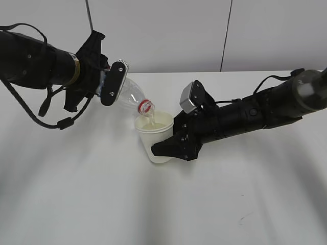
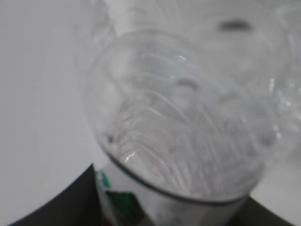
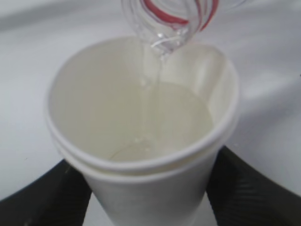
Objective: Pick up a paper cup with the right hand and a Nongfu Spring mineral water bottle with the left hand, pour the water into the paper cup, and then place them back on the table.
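My left gripper (image 1: 110, 84) is shut on the Nongfu Spring mineral water bottle (image 1: 130, 94), tilted mouth-down to the right, its red neck ring over the paper cup (image 1: 156, 138). A thin stream of water (image 3: 153, 89) runs from the bottle mouth (image 3: 176, 19) into the cup (image 3: 141, 141), which holds a pool of water. My right gripper (image 1: 171, 148) is shut on the cup's lower wall, one black finger (image 3: 42, 193) on each side, holding it tilted a little toward the bottle just above the table (image 1: 163, 204). In the left wrist view the clear ribbed bottle (image 2: 183, 127) fills the frame, its label at the bottom.
The white table stretches on all sides of the cup, with a small dark scuff (image 1: 244, 218) at the front right. A white panelled wall (image 1: 168, 35) stands behind the table. Loose black cables (image 1: 56, 109) hang under the left arm.
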`<state>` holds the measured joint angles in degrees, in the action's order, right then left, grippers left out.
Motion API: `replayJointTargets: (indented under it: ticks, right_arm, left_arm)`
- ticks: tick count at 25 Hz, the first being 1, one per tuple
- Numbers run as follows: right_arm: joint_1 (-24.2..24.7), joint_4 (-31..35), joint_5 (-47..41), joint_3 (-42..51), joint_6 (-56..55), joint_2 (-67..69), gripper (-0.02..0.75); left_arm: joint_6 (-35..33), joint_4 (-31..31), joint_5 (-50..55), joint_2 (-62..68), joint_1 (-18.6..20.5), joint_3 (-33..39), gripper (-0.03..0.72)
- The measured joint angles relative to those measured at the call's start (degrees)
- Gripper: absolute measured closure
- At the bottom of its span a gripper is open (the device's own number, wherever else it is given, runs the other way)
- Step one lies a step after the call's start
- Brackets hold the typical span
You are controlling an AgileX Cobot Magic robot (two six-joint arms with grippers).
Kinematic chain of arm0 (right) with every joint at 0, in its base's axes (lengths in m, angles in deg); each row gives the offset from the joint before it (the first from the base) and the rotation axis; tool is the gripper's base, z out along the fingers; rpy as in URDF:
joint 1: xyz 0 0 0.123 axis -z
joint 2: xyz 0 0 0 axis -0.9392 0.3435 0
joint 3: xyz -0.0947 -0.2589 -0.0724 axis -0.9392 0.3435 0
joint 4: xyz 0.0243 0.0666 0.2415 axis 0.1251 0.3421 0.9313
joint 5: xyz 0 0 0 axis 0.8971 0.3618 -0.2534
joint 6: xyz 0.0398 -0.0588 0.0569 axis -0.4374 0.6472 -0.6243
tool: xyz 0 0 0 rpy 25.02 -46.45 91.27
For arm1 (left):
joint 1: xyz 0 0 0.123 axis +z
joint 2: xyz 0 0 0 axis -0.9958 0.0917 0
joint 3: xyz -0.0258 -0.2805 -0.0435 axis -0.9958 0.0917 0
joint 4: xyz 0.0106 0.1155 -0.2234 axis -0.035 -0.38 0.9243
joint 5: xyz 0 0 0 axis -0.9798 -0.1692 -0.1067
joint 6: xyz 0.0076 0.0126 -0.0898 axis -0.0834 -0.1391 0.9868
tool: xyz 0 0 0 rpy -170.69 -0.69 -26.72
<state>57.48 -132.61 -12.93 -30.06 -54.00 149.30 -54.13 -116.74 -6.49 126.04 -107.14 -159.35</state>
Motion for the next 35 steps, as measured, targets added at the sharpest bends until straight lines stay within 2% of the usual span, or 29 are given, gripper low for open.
replayJointTargets:
  ticks: [28, 35]
  right_arm:
    - [0.0, -0.4, -0.1, 0.0, -0.1, 0.0, 0.216]
    - [0.0, 0.2, -0.1, 0.0, 0.0, 0.0, 0.216]
  left_arm:
    - [0.1, 0.1, -0.1, 0.0, 0.0, -0.4, 0.358]
    - [4.2, 3.8, -2.1, 0.0, 0.0, -0.4, 0.358]
